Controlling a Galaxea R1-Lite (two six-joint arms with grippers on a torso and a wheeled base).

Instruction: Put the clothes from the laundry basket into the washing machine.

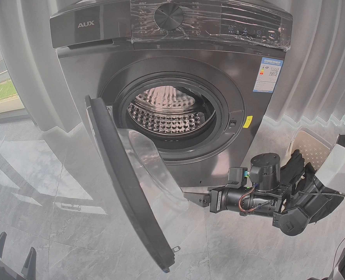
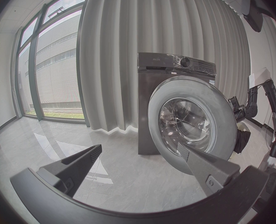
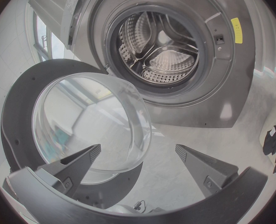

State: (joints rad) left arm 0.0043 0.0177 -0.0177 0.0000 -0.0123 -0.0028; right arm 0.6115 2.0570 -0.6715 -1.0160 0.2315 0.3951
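Note:
The grey washing machine stands with its round door swung open to the left; the steel drum is bare inside. A white laundry basket sits on the floor right of the machine, with dark clothes hanging over its near side. My right gripper is low in front of the machine, just right of the door's glass bowl, open and holding nothing. My left gripper is at the lower left, well away from the machine, open and holding nothing.
Pale curtains hang behind the machine, and a window is off to the left. The tiled floor is glossy. The open door juts far out into the space in front of the machine.

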